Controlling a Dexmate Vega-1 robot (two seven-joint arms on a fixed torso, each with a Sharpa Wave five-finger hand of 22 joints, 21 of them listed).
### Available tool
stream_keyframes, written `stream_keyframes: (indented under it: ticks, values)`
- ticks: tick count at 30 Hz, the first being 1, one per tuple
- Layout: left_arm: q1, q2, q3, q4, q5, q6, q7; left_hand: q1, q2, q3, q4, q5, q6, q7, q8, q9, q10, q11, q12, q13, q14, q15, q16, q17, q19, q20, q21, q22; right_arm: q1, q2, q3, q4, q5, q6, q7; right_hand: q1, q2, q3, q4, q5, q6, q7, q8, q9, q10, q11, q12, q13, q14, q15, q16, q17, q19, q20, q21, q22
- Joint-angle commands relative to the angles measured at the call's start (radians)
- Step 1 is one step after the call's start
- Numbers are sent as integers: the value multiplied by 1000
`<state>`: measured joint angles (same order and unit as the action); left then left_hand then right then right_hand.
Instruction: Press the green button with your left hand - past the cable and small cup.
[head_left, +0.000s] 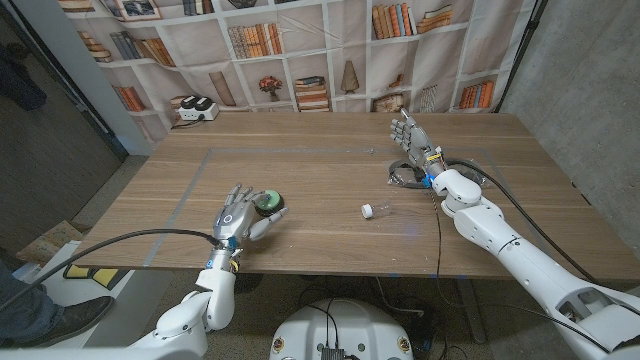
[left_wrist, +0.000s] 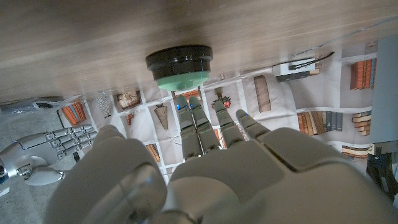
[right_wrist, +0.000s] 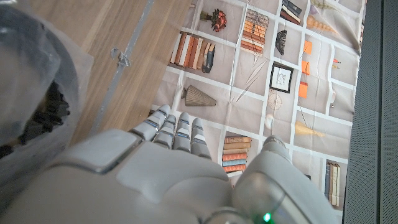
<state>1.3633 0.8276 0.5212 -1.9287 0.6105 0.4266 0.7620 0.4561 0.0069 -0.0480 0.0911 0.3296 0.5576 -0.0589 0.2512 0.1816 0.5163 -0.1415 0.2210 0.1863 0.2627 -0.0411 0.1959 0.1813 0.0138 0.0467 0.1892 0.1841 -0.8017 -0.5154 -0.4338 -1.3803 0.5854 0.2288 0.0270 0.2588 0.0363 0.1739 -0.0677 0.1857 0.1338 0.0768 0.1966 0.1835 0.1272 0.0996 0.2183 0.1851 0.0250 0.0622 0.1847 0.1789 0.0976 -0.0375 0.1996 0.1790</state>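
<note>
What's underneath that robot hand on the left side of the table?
The left hand is at the green button on its black base, on the wooden table. The wrist view shows its fingers reaching toward the button; whether they touch it cannot be told.

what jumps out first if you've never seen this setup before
The left hand draws the eye first, at the table's near left with its fingers reaching toward the green button, a green cap on a black base. Across the wooden table, the right hand stands upright, open, by a coiled cable. Between them a small cup lies on the bare wood.
</note>
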Motion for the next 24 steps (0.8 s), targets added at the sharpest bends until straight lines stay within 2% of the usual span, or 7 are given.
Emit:
stream_keyframes:
  ticks: [1,24]
  values:
    - [-2,-3,12,15,-12,-14,11,-1,-5,-10,1,7,9,0,-4,3,4,1,-1,3,11,-71,3,3,-6,4,11,1,-18,-14,5,-35,-6,-5,-14,-1,9,2,-8,0,10,1,-1,6,7,3,-1,2,-2,0,0,2,-5,-14,0,5]
    - [-13,-6,31,13,-16,14,-16,0,-4,-17,3,12,30,4,-5,3,22,-1,0,3,17,-71,3,2,-6,4,12,1,-21,-20,8,-28,3,-11,-4,-2,9,0,-10,0,9,2,-1,6,7,2,-2,2,-3,1,0,2,-6,-14,0,5]
